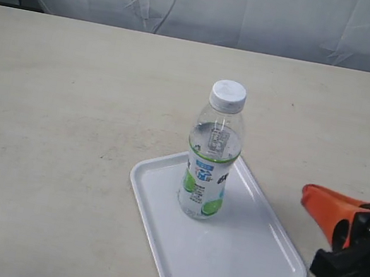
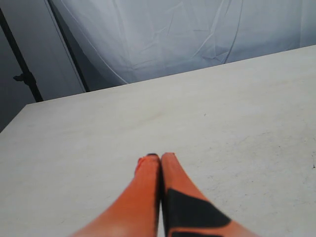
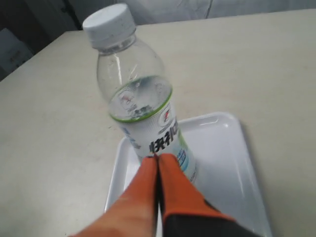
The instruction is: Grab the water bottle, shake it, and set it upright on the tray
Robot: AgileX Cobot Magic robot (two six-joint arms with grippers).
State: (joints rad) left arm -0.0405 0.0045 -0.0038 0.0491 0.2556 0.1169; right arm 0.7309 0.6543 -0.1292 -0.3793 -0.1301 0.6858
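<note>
Small clear plastic water bottle (image 1: 211, 159) with white screw cap, upright on flat white rectangular plastic tray (image 1: 249, 264).
Set toward tray's far end, on pale beige table (image 1: 65, 125). Right gripper (image 3: 157, 159) with orange fingers pressed together, gripping nothing, just beside tray, apart from bottle. Left gripper (image 2: 160, 157) likewise closed, over table.

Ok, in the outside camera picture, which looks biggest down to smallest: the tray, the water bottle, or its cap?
Largest: the tray.
Next: the water bottle standing on it.
Smallest: the bottle's white cap.
</note>
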